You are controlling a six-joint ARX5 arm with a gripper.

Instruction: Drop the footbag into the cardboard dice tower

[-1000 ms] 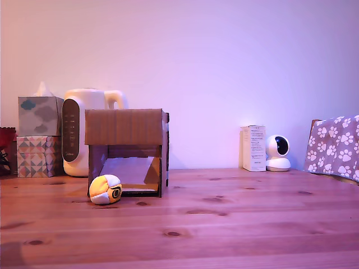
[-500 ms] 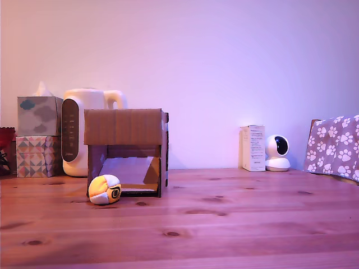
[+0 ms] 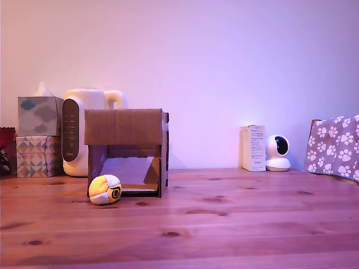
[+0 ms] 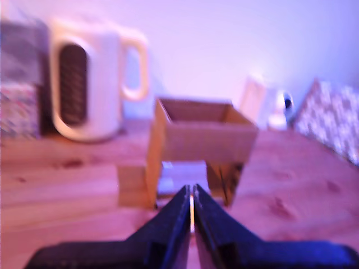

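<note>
1. Jaws of black gripper [image 4: 192, 208] pressed together w/ only a thin slit between, holding nothing; wrist view blurry.
2. Yellow-orange & white soft footbag [image 3: 105, 189] sits on wooden table [image 3: 235, 224], not in jaws, at front corner of tower on exterior view's left.
3. Brown corrugated cardboard dice tower [image 3: 126, 151] just behind it, open top facing gripper in wrist view.
4. Cream kettle [image 3: 78, 131] further back.

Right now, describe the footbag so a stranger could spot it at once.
On the wooden table, find the brown cardboard dice tower in front of the cream kettle. At its front corner, toward the exterior view's left, lies the footbag: the only small soft ball there, with yellow-orange and white panels and a dark round emblem.
</note>
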